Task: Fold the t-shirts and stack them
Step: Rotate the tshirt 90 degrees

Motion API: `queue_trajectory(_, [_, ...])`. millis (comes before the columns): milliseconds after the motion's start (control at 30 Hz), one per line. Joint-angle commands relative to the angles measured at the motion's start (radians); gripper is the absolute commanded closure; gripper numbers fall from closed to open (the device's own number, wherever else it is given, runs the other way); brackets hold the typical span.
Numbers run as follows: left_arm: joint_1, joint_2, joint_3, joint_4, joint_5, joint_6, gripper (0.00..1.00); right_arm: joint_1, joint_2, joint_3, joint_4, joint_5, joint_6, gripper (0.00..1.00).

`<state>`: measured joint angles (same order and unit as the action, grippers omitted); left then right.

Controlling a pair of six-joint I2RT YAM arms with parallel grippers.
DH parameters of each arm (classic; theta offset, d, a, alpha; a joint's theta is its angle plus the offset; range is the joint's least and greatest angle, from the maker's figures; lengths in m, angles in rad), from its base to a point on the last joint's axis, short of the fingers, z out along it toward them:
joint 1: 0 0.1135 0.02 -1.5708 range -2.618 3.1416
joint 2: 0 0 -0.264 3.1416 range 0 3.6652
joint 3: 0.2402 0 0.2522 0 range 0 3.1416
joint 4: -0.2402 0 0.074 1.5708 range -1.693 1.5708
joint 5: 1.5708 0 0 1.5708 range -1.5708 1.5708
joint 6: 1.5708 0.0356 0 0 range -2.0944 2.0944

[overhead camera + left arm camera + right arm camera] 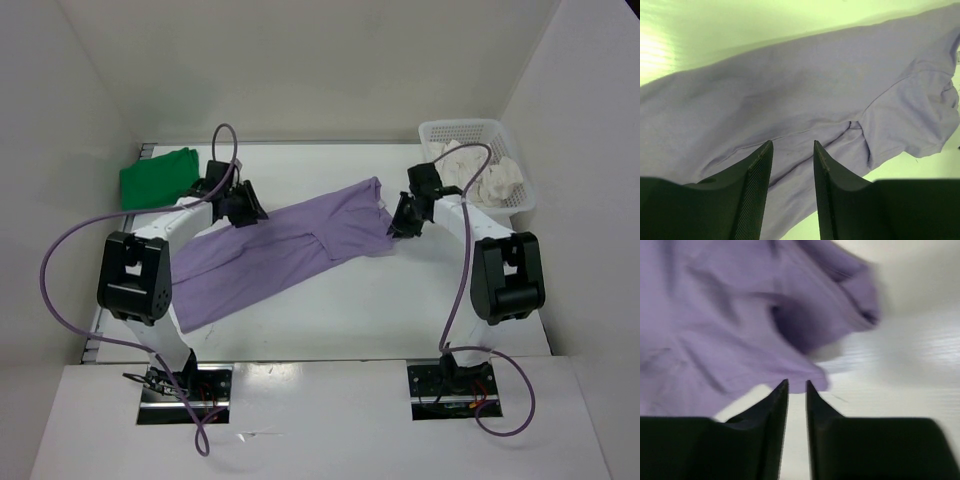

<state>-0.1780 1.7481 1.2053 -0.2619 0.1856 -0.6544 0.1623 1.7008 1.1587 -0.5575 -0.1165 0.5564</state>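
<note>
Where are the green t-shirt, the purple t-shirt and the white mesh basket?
green t-shirt [158, 178]: top view, middle of the cloth.
purple t-shirt [290, 245]: top view, middle of its body.
white mesh basket [462, 125]: top view, far rim.

No text, label, brand, number or sign can be read in any of the views. Nothing legible is found on the purple t-shirt [290, 250], the green t-shirt [158, 178], the white mesh basket [460, 125] or the black arm housings [135, 275]
</note>
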Motion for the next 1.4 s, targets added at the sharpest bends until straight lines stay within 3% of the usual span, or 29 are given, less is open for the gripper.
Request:
queue_trajectory(0, [0.006,-0.052,0.053,-0.043,-0.005,0.064,0.54,0.092,-0.043,0.104,0.01,-0.012,-0.033,0.78])
queue_trajectory(33, [0.006,-0.052,0.053,-0.043,0.005,0.064,0.54,0.108,-0.026,0.117,0.045,-0.05,-0.023,0.9])
queue_trajectory(133, [0.006,-0.084,0.053,-0.074,0.023,0.084,0.54,0.178,0.075,0.167,0.108,-0.081,0.008,1.0])
queue_trajectory(333, [0.006,-0.16,0.042,-0.111,0.023,0.113,0.54,0.217,0.253,0.214,0.235,-0.04,0.071,1.0])
queue_trajectory(600, [0.006,-0.268,0.017,-0.148,0.106,0.072,0.54,0.226,0.506,0.435,0.157,0.061,0.071,1.0])
queue_trajectory(700, [0.006,-0.314,-0.006,-0.16,0.106,0.052,0.54,0.235,0.688,0.675,0.091,0.052,0.071,1.0])
queue_trajectory(767, [0.006,-0.326,-0.006,-0.177,0.116,0.052,0.54,0.246,0.825,1.029,-0.02,0.029,0.071,1.0])
queue_trajectory(800, [0.006,-0.338,-0.006,-0.203,0.117,0.052,0.54,0.246,0.984,1.182,-0.071,0.0,0.071,1.0])
queue_trajectory(833, [0.006,-0.338,-0.006,-0.215,0.103,0.052,0.54,0.246,1.069,1.531,-0.123,-0.023,0.08,1.0])
queue_trajectory(900, [0.006,-0.36,0.022,-0.256,0.065,0.052,0.54,0.256,1.221,1.926,-0.252,-0.095,0.112,0.96])
queue_trajectory(1000, [0.015,-0.369,0.059,-0.275,0.051,0.062,0.53,0.269,0.963,1.613,-0.134,-0.088,0.096,0.85])
queue_trajectory(1133, [0.037,-0.343,0.059,-0.24,0.074,0.062,0.53,0.354,0.685,1.447,-0.197,0.05,-0.045,0.6])
queue_trajectory(1167, [0.037,-0.328,0.059,-0.24,0.074,0.062,0.53,0.355,0.607,1.259,-0.132,0.051,-0.046,0.49])
queue_trajectory(1233, [0.037,-0.314,0.059,-0.214,0.064,0.062,0.53,0.368,0.328,0.986,0.018,0.011,0.003,0.41])
queue_trajectory(1267, [0.037,-0.305,0.059,-0.214,0.055,0.062,0.53,0.368,0.245,0.723,0.157,-0.015,0.034,0.41])
queue_trajectory(1300, [0.049,-0.305,0.048,-0.198,0.055,0.062,0.56,0.382,0.176,0.616,0.197,-0.052,0.066,0.43])
queue_trajectory(1367, [0.069,-0.294,0.039,-0.198,0.041,0.073,0.64,0.439,0.031,0.33,0.307,-0.074,0.147,0.58])
